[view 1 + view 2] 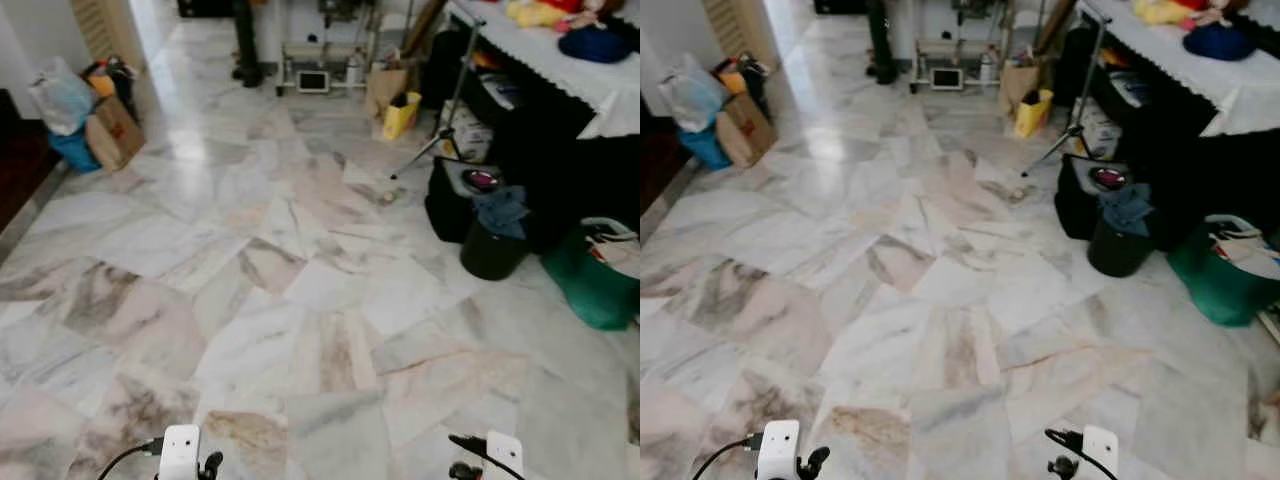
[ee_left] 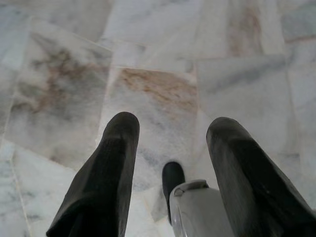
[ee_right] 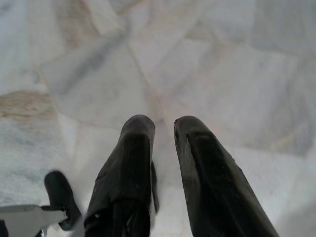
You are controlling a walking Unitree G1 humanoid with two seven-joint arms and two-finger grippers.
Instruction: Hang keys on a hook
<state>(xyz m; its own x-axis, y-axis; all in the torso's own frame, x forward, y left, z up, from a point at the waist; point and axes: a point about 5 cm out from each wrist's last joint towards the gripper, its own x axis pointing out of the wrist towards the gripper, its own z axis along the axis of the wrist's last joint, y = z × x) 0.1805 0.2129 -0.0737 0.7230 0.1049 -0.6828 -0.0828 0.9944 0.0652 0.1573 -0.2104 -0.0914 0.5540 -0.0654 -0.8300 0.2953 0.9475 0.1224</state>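
Keys, honestly can't tell where they are from these shots. The left gripper point(image 2: 173, 129) has its fingers spread wide with just marble floor point(image 1: 300, 280) showing between them. The right gripper point(image 3: 163, 123) has its fingers nearly together, a thin gap, nothing pinched. Both hang well above the floor.

Container stuff: ahead of the right gripper and off to its right there's a black bucket point(image 1: 490, 252) with a blue-grey cloth point(image 1: 500, 208) draped over its top. Just beyond it sits a black case point(image 1: 450, 195) with a small reddish round thing point(image 1: 481, 179) on top. Further out to the right of the bucket is a green bag point(image 1: 592, 288) with some white stuff poking out, can't tell what. Well beyond those are a yellow bag point(image 1: 400, 116) and a brown paper bag point(image 1: 384, 88) side by side, contents not clear.

Far ahead of the left gripper and out to its left sits a cardboard box point(image 1: 116, 130), with a white plastic bag point(image 1: 60, 95) and a blue bag point(image 1: 75, 150) right beside it.
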